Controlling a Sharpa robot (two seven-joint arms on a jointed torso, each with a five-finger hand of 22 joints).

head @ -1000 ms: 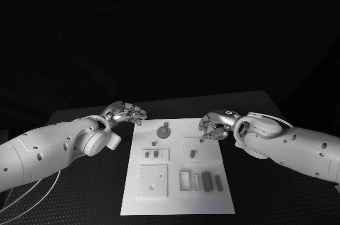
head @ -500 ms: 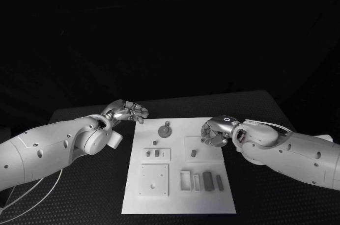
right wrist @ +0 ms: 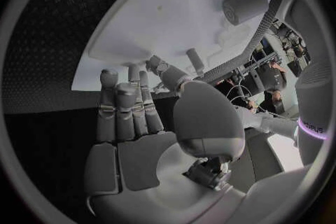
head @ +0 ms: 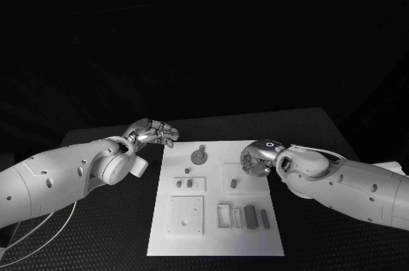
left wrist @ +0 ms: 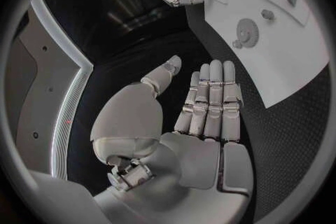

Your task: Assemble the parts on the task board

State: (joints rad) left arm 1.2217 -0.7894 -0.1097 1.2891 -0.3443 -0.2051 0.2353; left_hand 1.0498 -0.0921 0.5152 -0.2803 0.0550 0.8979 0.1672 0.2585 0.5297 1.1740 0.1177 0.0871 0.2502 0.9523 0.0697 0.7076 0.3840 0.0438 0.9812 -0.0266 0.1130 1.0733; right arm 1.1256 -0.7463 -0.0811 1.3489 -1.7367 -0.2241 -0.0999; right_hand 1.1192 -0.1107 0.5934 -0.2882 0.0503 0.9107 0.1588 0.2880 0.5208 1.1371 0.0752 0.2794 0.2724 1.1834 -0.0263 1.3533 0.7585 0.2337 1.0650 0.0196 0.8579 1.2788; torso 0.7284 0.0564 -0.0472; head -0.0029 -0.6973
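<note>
The board (head: 215,235) lies flat in the middle of the tabletop (head: 102,235), long side running near to far. The parts sit on it: a round gear (head: 198,157) at the far end, two short pegs (head: 182,185) in a small block left of centre, two pegs (head: 233,183) in the block to their right, the farther one now hidden under the right hand, and bars (head: 249,217) near the right edge at the near end.

Left robot hand (head: 156,133): beside the far-left corner of the board, off the plate. The left wrist view shows its fingers (left wrist: 210,103) straight and side by side, thumb apart, nothing held.

Right robot hand (head: 258,158): over the right edge of the board, just right of the nearer peg, palm towards the plate. In the right wrist view its fingers (right wrist: 126,106) are extended and the thumb reaches forward near a peg (right wrist: 196,61); no part is held. There is no contact with the nearer peg.

Step in hand, as judged: approach for the first pick. No part looks displaced.

Next move calls for:
- bringing the right robot hand's thumb and fingertips to either side of the farther peg, under the hand
- a light pinch, as the peg is small
- a straight lift, clear of the block
</note>
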